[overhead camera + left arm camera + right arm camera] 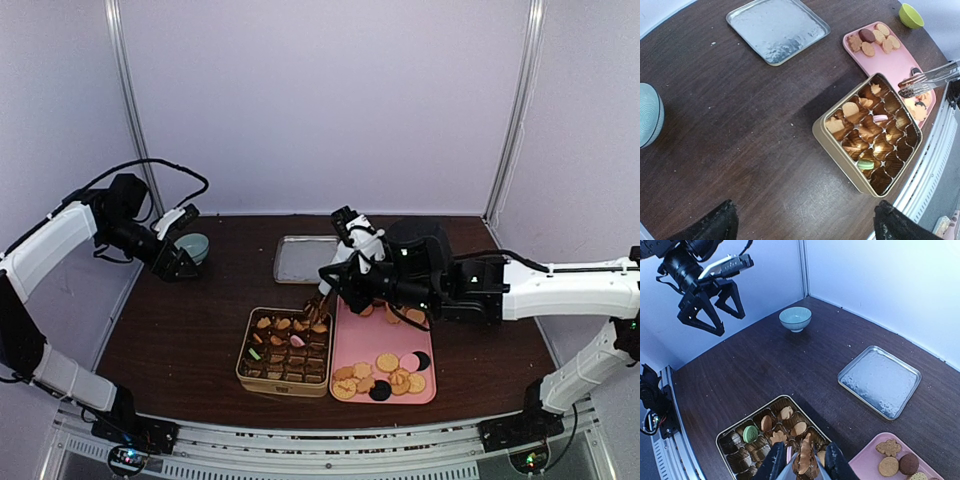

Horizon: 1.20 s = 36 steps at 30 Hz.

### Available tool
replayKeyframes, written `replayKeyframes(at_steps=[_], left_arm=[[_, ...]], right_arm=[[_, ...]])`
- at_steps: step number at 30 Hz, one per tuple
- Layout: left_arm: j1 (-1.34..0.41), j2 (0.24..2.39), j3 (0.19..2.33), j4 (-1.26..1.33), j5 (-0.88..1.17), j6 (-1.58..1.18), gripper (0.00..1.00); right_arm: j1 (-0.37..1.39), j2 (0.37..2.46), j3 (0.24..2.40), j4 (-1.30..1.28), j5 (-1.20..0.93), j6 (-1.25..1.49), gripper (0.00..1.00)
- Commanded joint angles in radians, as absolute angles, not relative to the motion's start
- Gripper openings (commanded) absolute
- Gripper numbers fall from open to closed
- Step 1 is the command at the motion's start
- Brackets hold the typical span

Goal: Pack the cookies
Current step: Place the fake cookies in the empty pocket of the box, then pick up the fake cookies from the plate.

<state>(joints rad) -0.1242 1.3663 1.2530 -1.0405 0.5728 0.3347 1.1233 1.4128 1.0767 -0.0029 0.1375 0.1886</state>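
Closest: right gripper (804, 471), fingers (774, 464) clamped on metal tongs (930, 77). The tong tips pinch one tan cookie (803, 458) over the far right corner of the gold tin (244, 372). Cannot tell whether it touches a cup.

Gold tin: lid off, divided into brown paper cups. Far rows are mostly filled with tan pieces. One pink and one green sit further in. Near rows show bare cups.

Pink tray (365, 340): just right of the tin, long sides alongside; cannot tell if they touch. Loose cookies (385, 378) cluster at its near end: tan rounds, one pink, two black. A few more, tan and one dark brown, lie at the far end, partly under the right arm.

Silver tray (300, 258): far of the tin, apart from it, surface bare. Small green cup (910, 15) stands beyond the pink tray's far end.

Teal bowl (196, 246): far left; contents not discernible. Left gripper (178, 262) hangs in the air just beside it, jaws spread wide, gripping nothing.

Edges: the tin's near side is close to the table's near edge. A broad stretch of dark tabletop (180, 340) lies left of the tin, running toward the bowl and the left edge.
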Motion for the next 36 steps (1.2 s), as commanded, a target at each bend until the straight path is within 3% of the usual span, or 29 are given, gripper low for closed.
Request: replayKeyframes(at_steps=[1, 8, 13, 27, 36], left_arm=[[-0.113, 1.336, 1.251, -1.001, 0.495, 0.335, 0.98], [-0.074, 1.254, 1.224, -0.923, 0.175, 0.263, 0.98], [-0.063, 1.188, 1.180, -0.887, 0.007, 0.271, 0.98], [-0.058, 1.174, 1.168, -0.921, 0.114, 0.286, 0.98], [-0.058, 1.194, 1.202, -0.943, 0.172, 0.275, 0.98]], right_arm=[[1.142, 1.467, 1.122, -0.023, 0.169, 0.172, 0.14], [1.157, 1.487, 1.117, -0.037, 0.179, 0.168, 0.16], [1.160, 1.478, 1.109, -0.039, 0.184, 0.166, 0.29], [1.153, 1.422, 1.135, -0.062, 0.234, 0.141, 0.33], [1.017, 1.334, 1.076, -0.063, 0.245, 0.158, 0.33]])
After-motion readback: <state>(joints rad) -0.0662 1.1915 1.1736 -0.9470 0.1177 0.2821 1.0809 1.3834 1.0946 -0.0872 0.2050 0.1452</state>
